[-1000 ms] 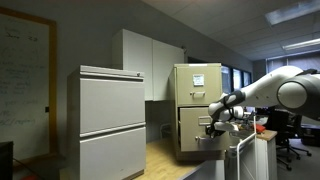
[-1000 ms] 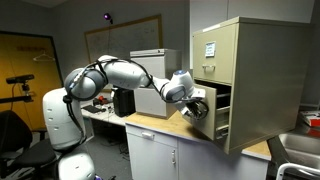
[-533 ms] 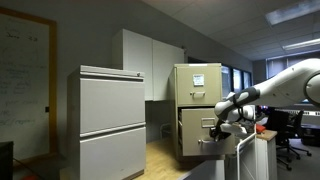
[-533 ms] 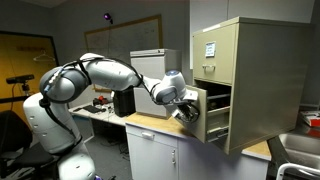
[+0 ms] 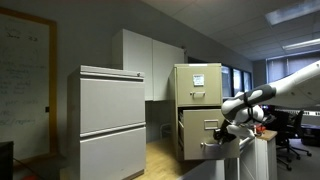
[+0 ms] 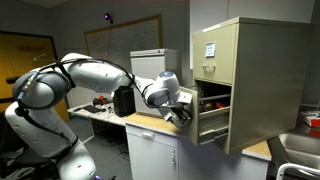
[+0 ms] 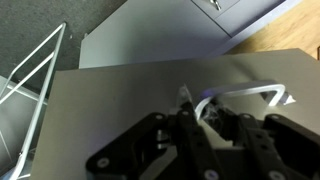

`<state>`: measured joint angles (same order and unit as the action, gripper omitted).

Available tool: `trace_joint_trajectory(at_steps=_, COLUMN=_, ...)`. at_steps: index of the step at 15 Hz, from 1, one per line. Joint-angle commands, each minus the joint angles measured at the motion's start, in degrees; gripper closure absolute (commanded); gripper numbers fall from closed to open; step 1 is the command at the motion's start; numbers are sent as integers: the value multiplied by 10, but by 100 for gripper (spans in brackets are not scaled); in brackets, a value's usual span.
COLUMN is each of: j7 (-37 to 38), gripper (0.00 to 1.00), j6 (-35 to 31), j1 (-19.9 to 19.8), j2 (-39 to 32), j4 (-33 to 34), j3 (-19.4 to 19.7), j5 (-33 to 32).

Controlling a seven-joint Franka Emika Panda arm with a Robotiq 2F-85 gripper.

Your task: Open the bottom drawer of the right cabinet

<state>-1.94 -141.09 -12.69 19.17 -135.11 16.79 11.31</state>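
The right cabinet [image 5: 198,82] [image 6: 255,75] is a tall beige metal filing cabinet with white papers on its upper front. Its bottom drawer [image 5: 203,133] [image 6: 212,128] stands pulled partly out, and its dark inside shows. My gripper [image 5: 223,130] [image 6: 181,113] is at the drawer's front in both exterior views. In the wrist view the plain drawer front [image 7: 130,100] fills the lower part of the frame. There my gripper [image 7: 205,115] has its black fingers closed around the small silver handle [image 7: 245,95].
A wider light-grey lateral cabinet [image 5: 112,120] stands nearer the camera, with white wall cupboards [image 5: 150,60] behind. The beige cabinet sits on a wooden counter [image 6: 148,124]. A desk with equipment [image 6: 120,100] lies behind the arm. A wire frame [image 7: 30,90] shows at the wrist view's left.
The bottom drawer has slid further out of the cabinet. My gripper and arm have moved away from the cabinet with it.
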Motion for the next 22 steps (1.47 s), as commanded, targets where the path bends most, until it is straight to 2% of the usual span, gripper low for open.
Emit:
trace_joint_trajectory(at_steps=1, j7=-101, gripper=95, j6=49, j1=-6, j2=49, j4=-80, j3=45, j5=1)
trace_joint_trajectory(at_steps=14, j7=-191, gripper=95, j6=84, j1=35, j2=150, j4=-161, j3=152, j5=99)
trace_joint_trajectory(at_steps=22, j7=-259, gripper=95, j6=233, j1=27, j2=152, j4=-153, j3=235, j5=128)
